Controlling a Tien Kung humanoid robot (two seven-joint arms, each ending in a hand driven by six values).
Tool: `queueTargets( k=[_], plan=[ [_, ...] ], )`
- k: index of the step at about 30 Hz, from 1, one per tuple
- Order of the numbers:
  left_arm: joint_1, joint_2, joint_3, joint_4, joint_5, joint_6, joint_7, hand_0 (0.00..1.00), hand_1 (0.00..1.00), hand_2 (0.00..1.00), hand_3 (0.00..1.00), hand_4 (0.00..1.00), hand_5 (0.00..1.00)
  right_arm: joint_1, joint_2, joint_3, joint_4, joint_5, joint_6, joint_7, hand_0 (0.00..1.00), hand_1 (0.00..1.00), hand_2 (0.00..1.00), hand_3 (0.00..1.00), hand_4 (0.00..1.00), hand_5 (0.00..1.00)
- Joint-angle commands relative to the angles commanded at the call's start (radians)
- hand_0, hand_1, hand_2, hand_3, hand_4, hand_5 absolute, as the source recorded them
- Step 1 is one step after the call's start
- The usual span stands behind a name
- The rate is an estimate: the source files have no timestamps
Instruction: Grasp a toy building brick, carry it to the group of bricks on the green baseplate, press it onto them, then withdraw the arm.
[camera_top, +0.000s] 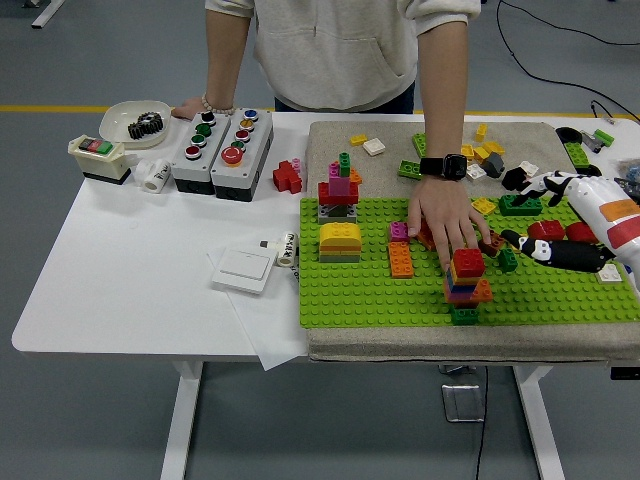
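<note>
A stack of bricks (465, 283) with a red brick (467, 262) on top stands on the green baseplate (360, 290), right of its middle. My right hand (540, 215) hovers at the baseplate's right end, well clear of the stack, open with fingers spread and nothing held. Its black thumb (560, 252) points left over the studs. A person's hand (445, 212) lies flat on the baseplate, fingertips beside the stack. The left arm is out of view.
A red-and-pink tower (339, 188), a yellow brick (340, 240) and an orange brick (400, 260) stand on the plate's left half. Loose bricks (480, 152) lie on the mat behind. Button boxes (222, 142), a white switch (245, 268) and a bowl (135, 122) sit left.
</note>
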Motion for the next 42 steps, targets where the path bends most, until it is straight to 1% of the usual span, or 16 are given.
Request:
queueTargets(
  k=[2,3,8,9,10,14,15,20,21,26,27,28,31,32,33,42],
  plan=[
    [0.001,0.000,-0.001,0.000,0.000,0.000,0.000,0.736,0.725,0.719,0.589,0.638,0.663,-0.004,0.002,0.015,0.000,0.085,0.010,-0.003,0.710,0.726,0.789,0.708,0.862,0.552],
    [0.001,0.000,-0.001,0.000,0.001,0.000,0.000,0.736,0.725,0.719,0.589,0.638,0.663,-0.005,0.003,0.022,0.001,0.130,0.014,-0.004,0.765,0.768,0.820,0.822,0.928,0.623],
    [0.002,0.001,-0.001,0.000,0.004,-0.001,0.000,0.736,0.725,0.719,0.589,0.638,0.663,-0.007,0.010,0.061,0.003,0.331,0.036,-0.016,0.765,0.768,0.820,0.822,0.928,0.623],
    [0.003,0.001,-0.002,0.000,0.005,-0.001,0.001,0.736,0.725,0.719,0.589,0.637,0.662,-0.008,0.012,0.075,0.001,0.377,0.043,-0.024,0.820,0.806,0.848,0.853,0.998,0.785],
    [0.003,0.001,-0.002,0.000,0.006,-0.001,0.001,0.736,0.725,0.719,0.589,0.637,0.662,-0.008,0.013,0.080,0.000,0.416,0.045,-0.027,0.820,0.806,0.848,0.853,0.998,0.785],
    [0.002,0.001,0.002,-0.001,0.000,-0.001,-0.001,0.736,0.725,0.719,0.589,0.637,0.662,-0.015,0.025,0.143,-0.023,0.585,0.083,-0.058,0.820,0.806,0.848,0.853,0.998,0.785],
    [0.001,0.001,0.005,-0.001,-0.006,0.000,-0.003,0.736,0.724,0.719,0.589,0.638,0.663,-0.016,0.028,0.159,-0.031,0.631,0.090,-0.062,0.868,0.823,0.860,0.877,0.998,0.879],
    [-0.002,0.000,0.013,-0.002,-0.021,0.001,-0.008,0.736,0.724,0.719,0.589,0.638,0.663,-0.017,0.039,0.204,-0.057,0.845,0.088,-0.068,0.868,0.823,0.860,0.877,0.998,0.879],
    [-0.003,0.000,0.014,-0.002,-0.023,0.001,-0.009,0.737,0.725,0.719,0.588,0.637,0.661,-0.017,0.040,0.210,-0.064,0.884,0.090,-0.071,0.876,0.831,0.864,0.910,0.998,0.933],
    [-0.006,-0.001,0.015,-0.003,-0.024,0.000,-0.009,0.737,0.725,0.719,0.588,0.637,0.661,-0.014,0.046,0.232,-0.096,1.098,0.112,-0.090,0.876,0.831,0.864,0.910,0.998,0.933],
    [-0.007,-0.001,0.015,-0.003,-0.025,0.000,-0.010,0.735,0.725,0.719,0.588,0.638,0.663,-0.015,0.047,0.234,-0.102,1.138,0.117,-0.094,0.894,0.841,0.870,0.893,0.998,0.964],
    [-0.007,-0.001,0.016,-0.003,-0.025,0.000,-0.010,0.735,0.725,0.719,0.588,0.638,0.663,-0.015,0.047,0.236,-0.107,1.178,0.121,-0.097,0.894,0.841,0.870,0.893,0.998,0.964],
    [-0.008,-0.002,0.017,-0.004,-0.026,-0.001,-0.010,0.735,0.725,0.719,0.588,0.638,0.663,-0.016,0.049,0.240,-0.122,1.212,0.134,-0.107,0.894,0.841,0.870,0.893,0.998,0.964],
    [-0.008,-0.002,0.017,-0.004,-0.026,-0.001,-0.010,0.735,0.725,0.719,0.588,0.638,0.663,-0.017,0.049,0.240,-0.127,1.211,0.140,-0.111,0.894,0.841,0.870,0.893,0.998,0.964],
    [-0.008,-0.002,0.017,-0.004,-0.026,-0.001,-0.010,0.737,0.724,0.719,0.589,0.637,0.664,-0.017,0.049,0.240,-0.129,1.211,0.142,-0.112,0.897,0.840,0.869,0.891,0.998,0.990],
    [-0.008,-0.002,0.014,-0.005,-0.019,-0.001,-0.007,0.737,0.724,0.719,0.588,0.638,0.665,-0.020,0.049,0.237,-0.135,1.207,0.156,-0.141,0.898,0.841,0.866,0.891,0.998,0.998]
  ],
)
